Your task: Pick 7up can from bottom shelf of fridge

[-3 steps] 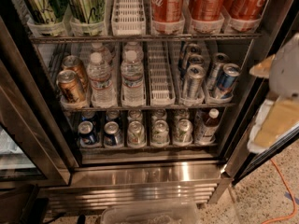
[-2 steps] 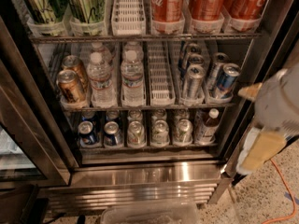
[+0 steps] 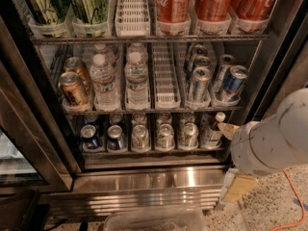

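- Red cola cans [image 3: 211,1] & green tall cans [image 3: 89,1] seen on top rack [image 3: 144,39].
- Water btls [image 3: 137,78], gold cans [image 3: 72,88], slim silver-blue cans [image 3: 233,81] kept on mid rack [image 3: 154,110].
- Orange cable [image 3: 293,196] laid on floor [image 3: 284,213], R.
- Pincer [image 3: 227,129] seen just beside white-capped btl [image 3: 211,131].

Bottom shelf [image 3: 154,152] front: two dark blue cans [image 3: 90,136], probably three 7up cans [image 3: 165,135], one bottle [image 3: 210,135]; one gripper [image 3: 227,129] at right.
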`<control>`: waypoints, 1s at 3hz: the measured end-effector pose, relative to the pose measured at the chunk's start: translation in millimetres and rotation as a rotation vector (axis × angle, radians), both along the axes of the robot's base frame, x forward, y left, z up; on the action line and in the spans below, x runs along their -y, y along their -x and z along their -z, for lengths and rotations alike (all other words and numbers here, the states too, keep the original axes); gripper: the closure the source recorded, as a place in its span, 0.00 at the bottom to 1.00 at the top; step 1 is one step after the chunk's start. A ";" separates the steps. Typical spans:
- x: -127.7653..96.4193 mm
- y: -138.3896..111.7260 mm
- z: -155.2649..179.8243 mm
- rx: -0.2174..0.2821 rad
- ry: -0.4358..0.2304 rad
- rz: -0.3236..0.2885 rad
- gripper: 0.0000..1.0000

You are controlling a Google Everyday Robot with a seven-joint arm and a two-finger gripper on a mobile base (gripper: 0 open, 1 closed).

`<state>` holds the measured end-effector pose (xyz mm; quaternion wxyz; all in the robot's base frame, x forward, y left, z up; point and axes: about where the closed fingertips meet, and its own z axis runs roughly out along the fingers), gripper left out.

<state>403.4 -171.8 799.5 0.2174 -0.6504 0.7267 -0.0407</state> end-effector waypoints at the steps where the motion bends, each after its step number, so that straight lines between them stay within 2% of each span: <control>1: 0.0 0.0 0.1 0.000 0.000 0.000 0.00; 2: -9.4 1.7 27.9 0.002 -0.022 0.029 0.00; 3: -27.8 0.7 74.5 0.018 -0.080 0.045 0.00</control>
